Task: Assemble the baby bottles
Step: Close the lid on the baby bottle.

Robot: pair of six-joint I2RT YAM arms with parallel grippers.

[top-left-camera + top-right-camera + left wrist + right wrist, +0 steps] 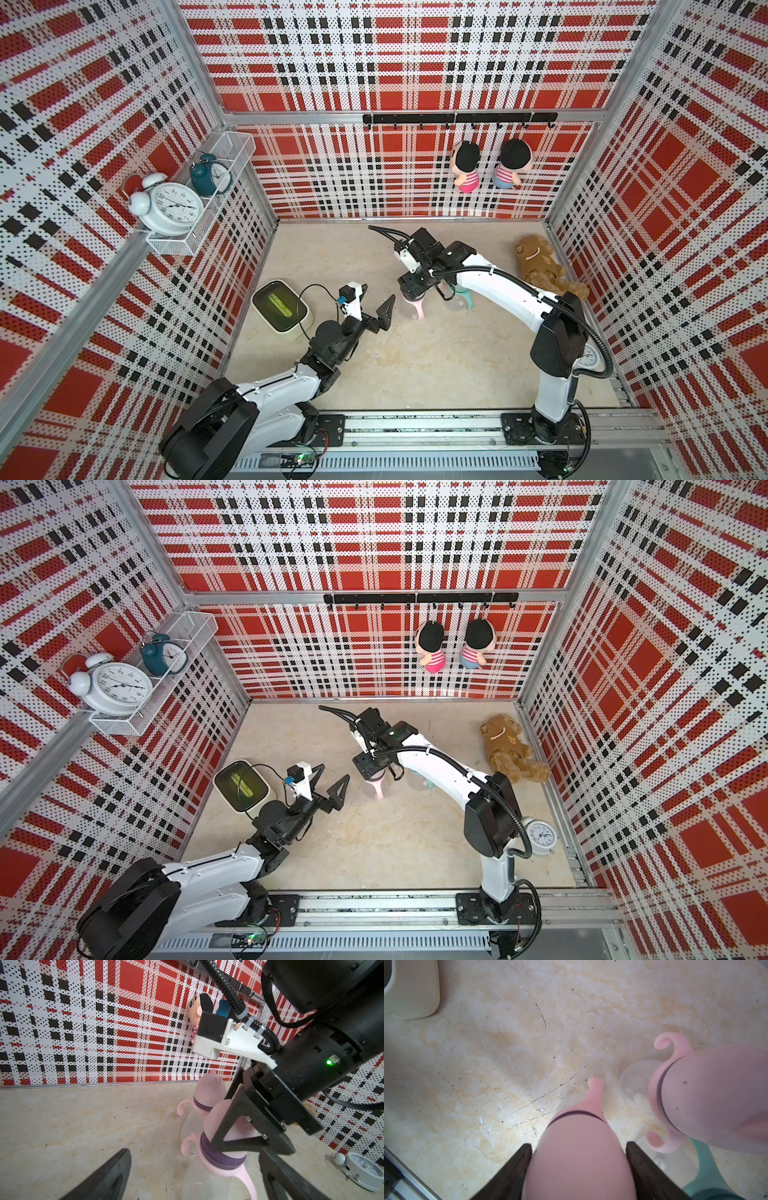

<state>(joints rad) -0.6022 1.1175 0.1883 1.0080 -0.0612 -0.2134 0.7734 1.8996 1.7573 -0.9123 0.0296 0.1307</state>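
Readable writing: only the hour numerals on the white alarm clock [174, 205] dial in the wire shelf [174, 246]. The pale lettering on the brown plush [538, 266] is too small to read. The right arm rises from the front rail with its elbow high. Its forearm reaches over mid-worktop [415, 365] and the wrist is turned down. The right gripper [579, 1146] jaws are clamped on the dome cap [216, 1124] of a pink baby bottle [220, 1157], which stands upright at the worktop's centre. A 2nd pink baby bottle [204, 1095] stands upright just beside it. The teal baby bottle [462, 296] is also close by, under the right forearm. The left arm is low and folded, forearm roughly level. The left gripper [376, 301] jaws are spread wide and hold nothing; they point toward the pink baby bottle, near it but apart.
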